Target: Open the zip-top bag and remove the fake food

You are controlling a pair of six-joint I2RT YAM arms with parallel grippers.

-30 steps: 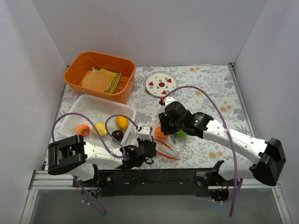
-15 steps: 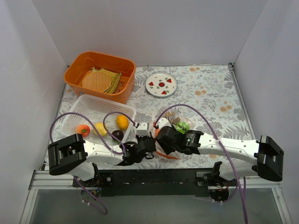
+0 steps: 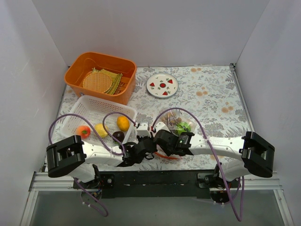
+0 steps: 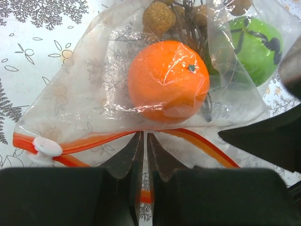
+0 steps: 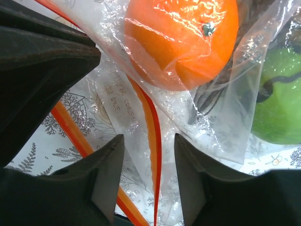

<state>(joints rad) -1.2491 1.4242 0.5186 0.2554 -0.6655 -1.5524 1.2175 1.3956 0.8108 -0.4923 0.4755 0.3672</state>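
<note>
Left wrist: left tool [image 4: 142, 141] pinches zip-top bag [image 4: 84, 94] rim; right wrist: right tool [image 5: 148, 139] spread, rim between.

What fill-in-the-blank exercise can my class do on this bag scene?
1. The left claw is ____ on the zip-top bag.
2. The right claw stands ____ around the zip strip.
3. The fake fruit nearest the zip strip is coloured ____.
4. The strip's slider is ____.
Missing words: shut, open, orange, white.

one zip-top bag [image 4: 84, 99], two baskets [image 3: 108, 57] [image 3: 85, 99], one plate [image 3: 151, 86]
</note>
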